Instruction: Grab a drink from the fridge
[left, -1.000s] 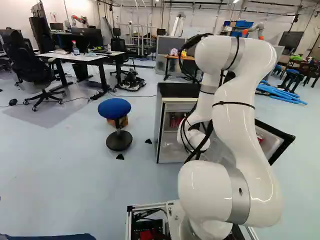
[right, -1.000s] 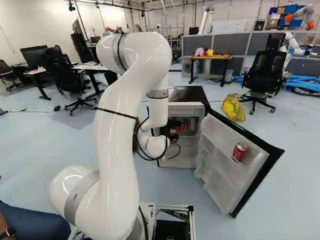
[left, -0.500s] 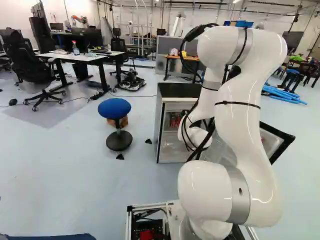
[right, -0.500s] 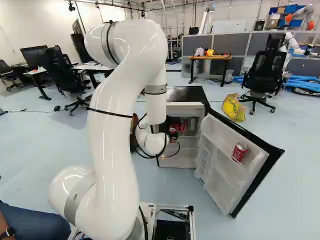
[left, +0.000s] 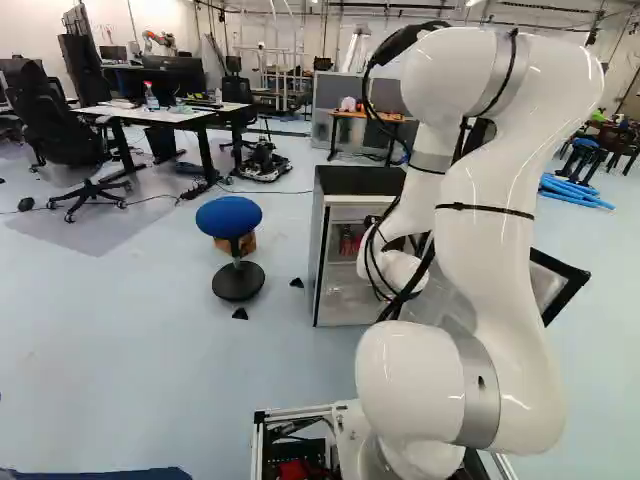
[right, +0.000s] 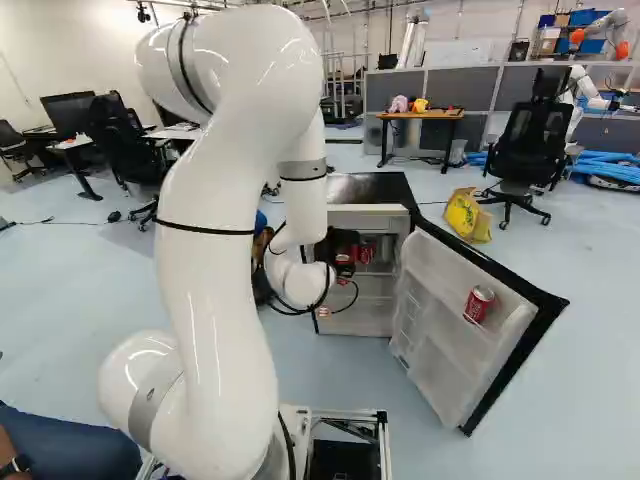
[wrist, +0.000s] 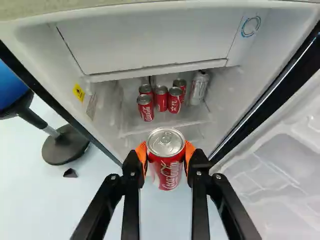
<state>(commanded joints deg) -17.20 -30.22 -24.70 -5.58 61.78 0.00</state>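
My end effector (right: 343, 257) is gripping one red metal can with a silver lid (wrist: 167, 169) between its two orange pads (wrist: 141, 157); that can is hanging near the mouth of one small, black-topped fridge (right: 368, 188); beyond it, inside, five red cans (wrist: 161, 101) and one silver can (wrist: 198, 90) are standing; one further red can (right: 479, 304) is resting in the white, black-edged open door (right: 440, 365); one round blue stool (left: 229, 217) is standing beside the fridge.
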